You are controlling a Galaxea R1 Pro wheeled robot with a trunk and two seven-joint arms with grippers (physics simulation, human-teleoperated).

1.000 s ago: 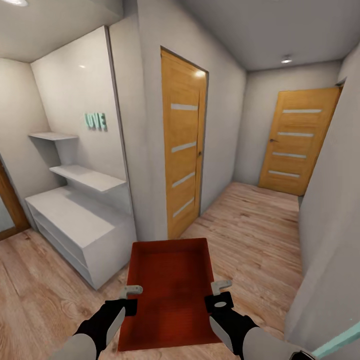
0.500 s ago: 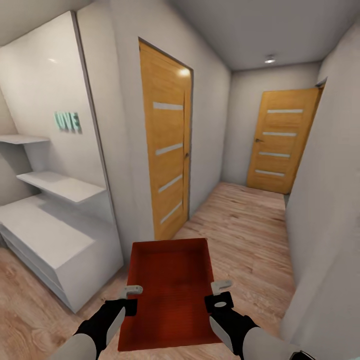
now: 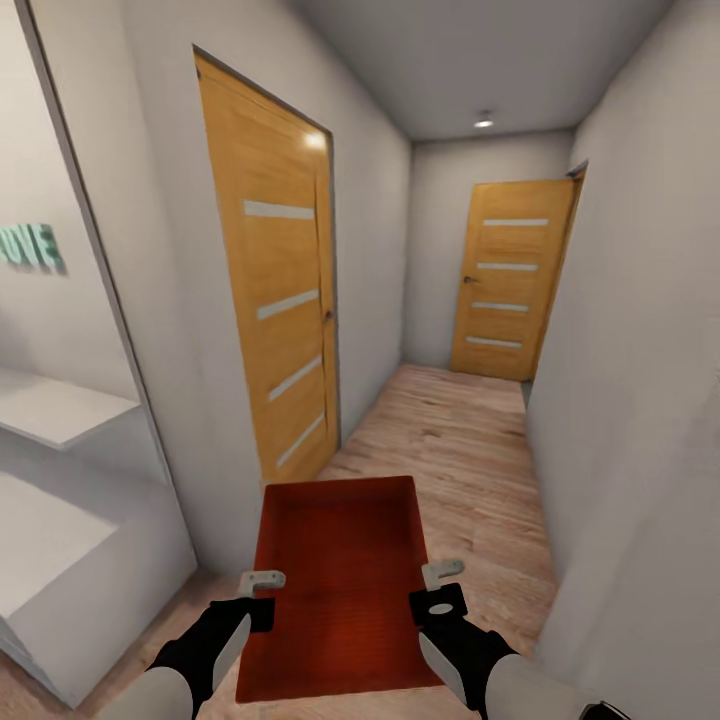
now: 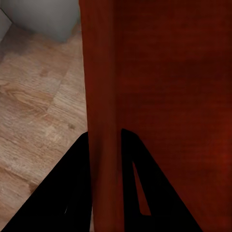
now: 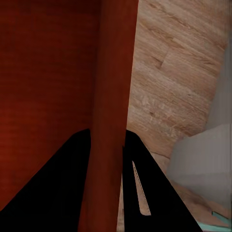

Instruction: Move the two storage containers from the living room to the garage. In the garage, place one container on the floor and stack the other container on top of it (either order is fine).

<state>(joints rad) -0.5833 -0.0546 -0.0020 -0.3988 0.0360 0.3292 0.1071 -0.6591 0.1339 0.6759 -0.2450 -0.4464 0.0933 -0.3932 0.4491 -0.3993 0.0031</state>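
Head view looks down a narrow hallway with a light wood plank floor [image 3: 470, 440] and pale grey walls. An orange-red storage container [image 3: 340, 580], rectangular and lidless, is carried level in front of the robot, above the floor, its long side pointing away down the hall. The left hand [image 3: 258, 592] pinches the container's left wall and the right hand [image 3: 438, 588] pinches its right wall, both near the middle of its length.

On the left stands a wooden door [image 3: 275, 310] with frosted horizontal strips; a second, similar door [image 3: 510, 280] closes the far end of the hall under a ceiling light [image 3: 484, 121]. At the far left are a white shelf unit [image 3: 70, 540] and teal wall letters [image 3: 30, 246], partly cut off.

Left wrist view shows the left hand [image 4: 104, 145] with one dark finger on each side of the thin red wall, pressed against it. Right wrist view shows the right hand [image 5: 107, 142] clamping the opposite wall in the same way, plank floor beyond.
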